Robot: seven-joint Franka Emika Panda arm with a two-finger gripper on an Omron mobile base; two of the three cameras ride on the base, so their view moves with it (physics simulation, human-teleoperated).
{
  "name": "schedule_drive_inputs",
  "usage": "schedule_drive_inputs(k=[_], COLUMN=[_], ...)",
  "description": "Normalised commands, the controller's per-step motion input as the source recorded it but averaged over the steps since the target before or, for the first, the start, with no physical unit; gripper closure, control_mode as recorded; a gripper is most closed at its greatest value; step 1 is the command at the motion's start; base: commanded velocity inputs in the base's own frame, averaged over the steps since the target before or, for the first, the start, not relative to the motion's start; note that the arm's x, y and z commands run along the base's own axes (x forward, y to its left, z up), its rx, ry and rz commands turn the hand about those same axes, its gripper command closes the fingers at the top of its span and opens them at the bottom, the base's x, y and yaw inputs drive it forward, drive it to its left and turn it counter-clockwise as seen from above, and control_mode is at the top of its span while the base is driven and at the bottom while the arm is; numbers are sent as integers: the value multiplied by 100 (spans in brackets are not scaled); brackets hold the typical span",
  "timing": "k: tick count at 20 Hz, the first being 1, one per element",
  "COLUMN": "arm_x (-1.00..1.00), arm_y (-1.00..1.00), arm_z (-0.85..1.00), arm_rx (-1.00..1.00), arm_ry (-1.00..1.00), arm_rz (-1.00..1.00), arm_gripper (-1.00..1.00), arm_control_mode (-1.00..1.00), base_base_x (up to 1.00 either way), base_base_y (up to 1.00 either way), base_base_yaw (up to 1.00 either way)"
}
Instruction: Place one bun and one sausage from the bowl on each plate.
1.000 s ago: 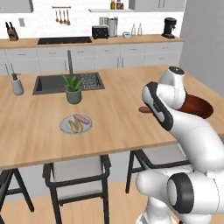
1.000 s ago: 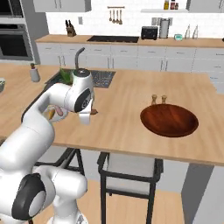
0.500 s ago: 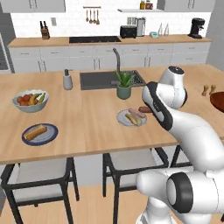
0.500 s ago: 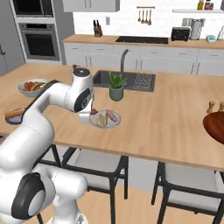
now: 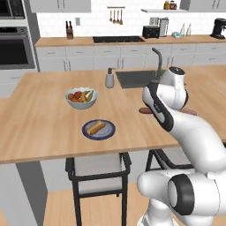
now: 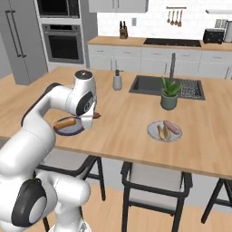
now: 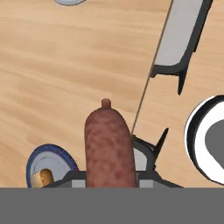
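Note:
My gripper is shut on a pinkish-red sausage, held a little above the wooden counter. The sausage's tip sticks out beside my hand. To the gripper's left lies the blue-grey plate with a golden bun on it. In the hand view this plate is at the lower left, off to the side of the sausage. The pale grey-white plate carries a bun and a sausage. The bowl is out of view.
A pale bowl of fruit stands behind the blue plate. A soap dispenser, the sink with its faucet, and a potted plant stand further back. Stools sit under the counter's near edge.
The base has driven left along the counter, so the whole scene shifted. The blue plate and fruit bowl have come into view. The gripper stays shut on the sausage.

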Motion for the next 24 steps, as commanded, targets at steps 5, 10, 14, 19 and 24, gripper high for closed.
schedule_drive_inputs(k=[5, 10, 14, 19, 24], arm_x=[2, 48, 29, 7, 0], arm_y=[65, 13, 9, 16, 16], arm_z=[6, -3, -38, -55, -56], arm_rx=[-15, -6, -1, 0, -1], arm_ry=[0, 10, 13, 0, 0], arm_rz=[5, 33, 77, 72, 24], arm_gripper=[100, 100, 100, 100, 100], arm_control_mode=[-100, -100, -100, -100, -100], base_base_x=[0, 0, 0, 0, 0], base_base_y=[19, 0, 0, 0, 0], base_base_yaw=[1, 0, 0, 0, 0])
